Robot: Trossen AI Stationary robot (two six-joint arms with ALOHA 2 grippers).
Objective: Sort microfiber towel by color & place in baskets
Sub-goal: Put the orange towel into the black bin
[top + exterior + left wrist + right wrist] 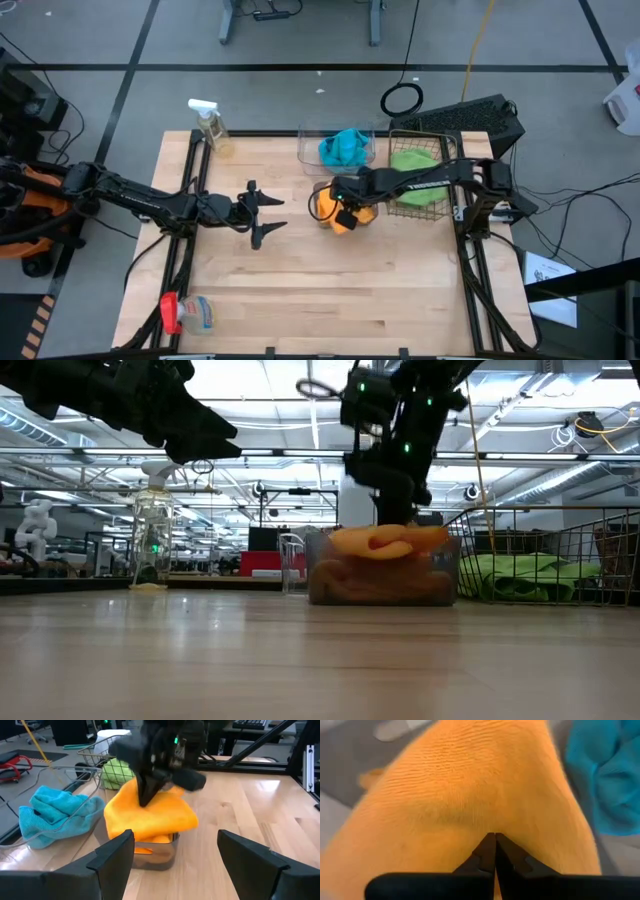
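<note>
A folded orange towel lies on top of the smoky grey tub, overhanging its rim, with another orange towel inside below it. My right gripper is shut directly above the tub, its tips on the top towel. Turquoise towels fill the clear tub. A lime green towel lies in the wire-mesh basket. My left gripper hovers open to the tub's left, above the table, touching nothing. My right gripper presses its shut fingertips onto the upper face of the top orange towel, near its middle, coming from above and pointing down. No cloth shows between the fingers. The towel rests on the grey tub's rim and on the towel below it.
A clear spray bottle with a white trigger stands at the table's far left corner. A red-and-clear bottle stands at the near left corner. The three containers cluster in the far half, from the middle to the right; the near half of the table is bare wood apart from the red-and-clear bottle.
</note>
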